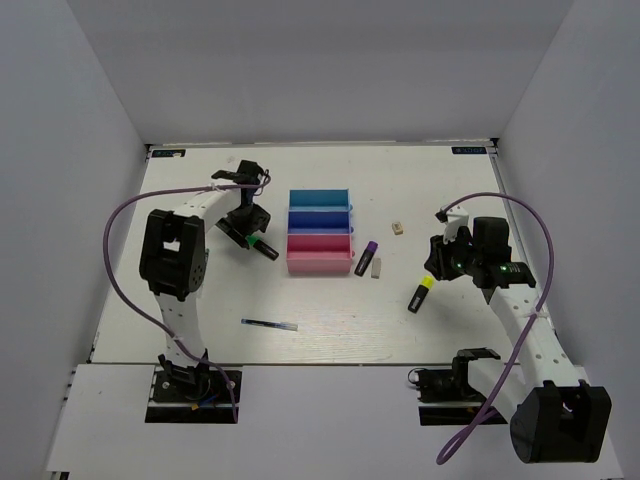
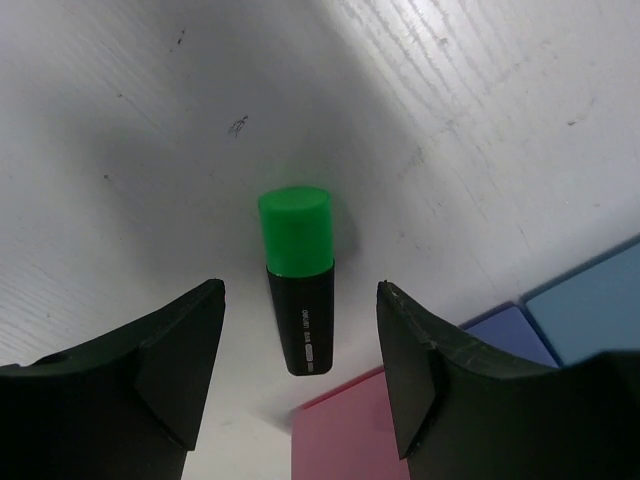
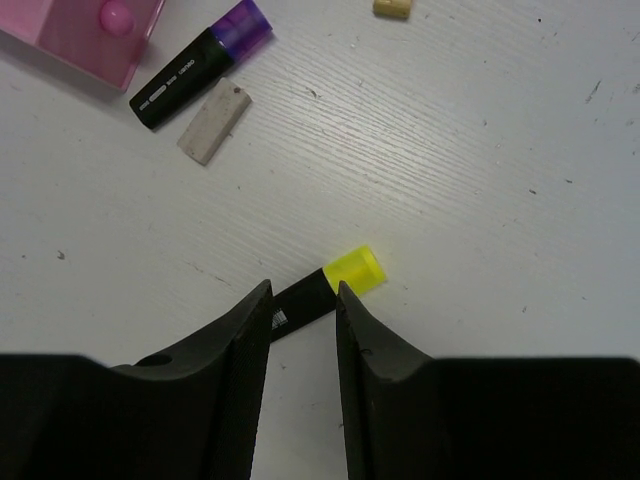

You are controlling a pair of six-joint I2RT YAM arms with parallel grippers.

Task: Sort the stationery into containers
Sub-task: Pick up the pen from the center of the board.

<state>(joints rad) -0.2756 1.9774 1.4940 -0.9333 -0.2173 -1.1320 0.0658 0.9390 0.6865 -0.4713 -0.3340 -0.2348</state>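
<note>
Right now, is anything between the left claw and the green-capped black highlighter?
Nothing visible. The left claw hangs open over the green-capped black highlighter, which lies on the bare white table, in line with the gap between the jaws.

You are looking down on table (image 1: 330, 345): bin row (image 1: 320, 266) sitting mid-table. Left highlighter (image 1: 262, 246) lying at its 9 o'clock, pen (image 1: 268, 323) at 7. Middle highlighter (image 1: 366, 258) lying at 4, large eraser (image 1: 377, 267) just beside, at highlighter's 4. Small eraser (image 1: 398, 228) sitting at bin row's 3. Right highlighter (image 1: 419, 295) lying at 4, farther out.
</note>
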